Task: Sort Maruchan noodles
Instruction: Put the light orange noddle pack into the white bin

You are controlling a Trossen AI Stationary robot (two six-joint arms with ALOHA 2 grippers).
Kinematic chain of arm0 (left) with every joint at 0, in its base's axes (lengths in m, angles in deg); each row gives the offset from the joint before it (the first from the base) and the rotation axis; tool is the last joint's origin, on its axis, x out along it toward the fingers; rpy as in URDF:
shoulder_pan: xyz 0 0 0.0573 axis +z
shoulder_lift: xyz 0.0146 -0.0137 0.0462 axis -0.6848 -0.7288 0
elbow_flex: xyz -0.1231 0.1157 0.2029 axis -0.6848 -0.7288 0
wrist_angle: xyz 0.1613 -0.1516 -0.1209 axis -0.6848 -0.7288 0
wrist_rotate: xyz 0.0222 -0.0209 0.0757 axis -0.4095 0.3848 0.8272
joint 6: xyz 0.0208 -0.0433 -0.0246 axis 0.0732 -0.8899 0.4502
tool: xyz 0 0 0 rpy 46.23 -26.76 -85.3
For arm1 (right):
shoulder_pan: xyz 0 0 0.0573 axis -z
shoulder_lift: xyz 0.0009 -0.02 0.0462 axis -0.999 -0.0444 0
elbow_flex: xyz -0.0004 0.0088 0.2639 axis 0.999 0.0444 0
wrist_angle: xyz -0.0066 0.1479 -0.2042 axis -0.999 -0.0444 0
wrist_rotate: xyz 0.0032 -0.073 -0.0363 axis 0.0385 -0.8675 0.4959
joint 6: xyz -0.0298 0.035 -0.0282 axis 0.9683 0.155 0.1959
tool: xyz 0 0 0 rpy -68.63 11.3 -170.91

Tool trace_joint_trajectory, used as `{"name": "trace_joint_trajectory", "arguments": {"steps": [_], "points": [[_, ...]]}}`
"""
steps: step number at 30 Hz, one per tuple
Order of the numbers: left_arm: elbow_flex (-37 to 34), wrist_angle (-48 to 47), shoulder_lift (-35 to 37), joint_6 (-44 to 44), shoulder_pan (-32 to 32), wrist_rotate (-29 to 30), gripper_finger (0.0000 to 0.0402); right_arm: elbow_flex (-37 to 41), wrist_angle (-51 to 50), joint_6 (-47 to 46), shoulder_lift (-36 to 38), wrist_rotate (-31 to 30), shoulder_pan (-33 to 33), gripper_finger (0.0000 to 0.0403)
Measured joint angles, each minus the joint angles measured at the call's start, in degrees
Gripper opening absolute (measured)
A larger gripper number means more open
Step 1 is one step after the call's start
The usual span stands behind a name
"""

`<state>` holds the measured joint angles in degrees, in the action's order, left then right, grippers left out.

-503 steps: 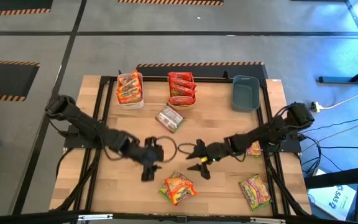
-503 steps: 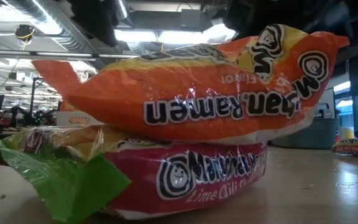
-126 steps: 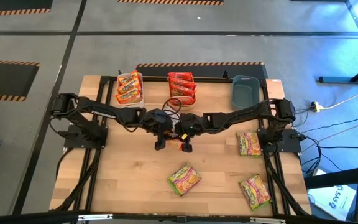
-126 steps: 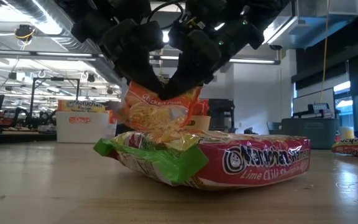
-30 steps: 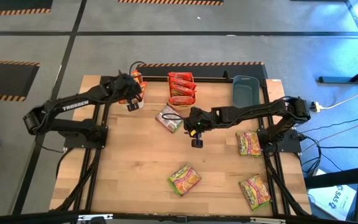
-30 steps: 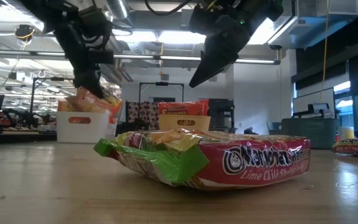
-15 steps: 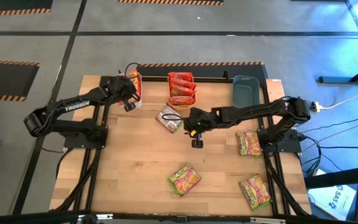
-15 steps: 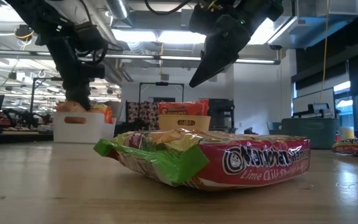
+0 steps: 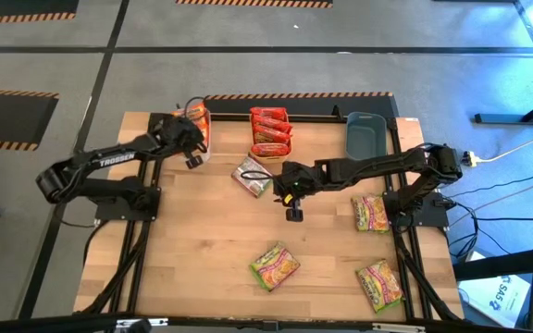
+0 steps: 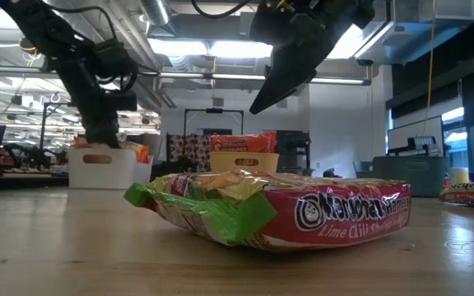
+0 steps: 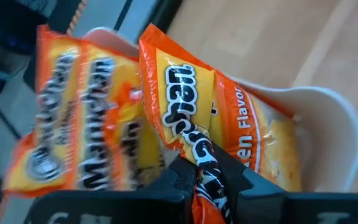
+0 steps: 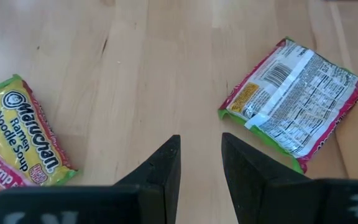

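My left gripper (image 9: 197, 136) reaches over the white bin (image 9: 199, 148) at the table's far left, shut on an orange Maruchan packet (image 11: 229, 118). Other orange packets lie in the same bin (image 11: 328, 106). Mid-table, my right gripper (image 9: 291, 207) hangs open above the wood with nothing between its fingers (image 12: 201, 168). Loose packets lie flat on the table: one back-up (image 9: 252, 176) and three green-edged ones (image 9: 274, 266), (image 9: 370, 213), (image 9: 378, 282). My left gripper pinches the orange packet by one end (image 11: 199, 163) between its two fingers, slanting down from above. The rest of the packet reaches away from the fingers into the white bin, beside the other orange packets; whether it rests on the bin floor is hidden.
An orange bin with red packets (image 9: 270, 132) and a grey-blue bin (image 9: 365, 137) stand along the far edge. In the low view a green-and-red packet (image 10: 286, 214) fills the foreground. Bare wood lies at the near left of the table (image 9: 183, 259).
My left gripper has gone down with the orange packet, which hung above the white bin's rim a second ago and now sits down inside it. The fingers stay shut on it.
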<state>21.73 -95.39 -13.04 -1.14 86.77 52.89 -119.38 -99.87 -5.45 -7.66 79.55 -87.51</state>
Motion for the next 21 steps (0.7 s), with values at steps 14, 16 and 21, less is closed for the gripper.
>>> {"name": "trace_joint_trajectory", "arguments": {"steps": [14,16,21], "points": [[-2.0,2.7,-5.2,-9.7,-3.3,5.0,0.0018,0.0,-0.3,1.0,0.0,0.0,0.0,0.0104],[-1.3,1.7,-5.0,-12.1,-3.3,6.3,0.0022,0.0,-0.3,1.0,0.0,0.0,0.0,0.0104],[0.4,-2.2,-3.4,-14.9,-3.2,5.5,0.0059,0.0,-0.8,0.9,0.0,0.0,0.0,0.0104]]}}
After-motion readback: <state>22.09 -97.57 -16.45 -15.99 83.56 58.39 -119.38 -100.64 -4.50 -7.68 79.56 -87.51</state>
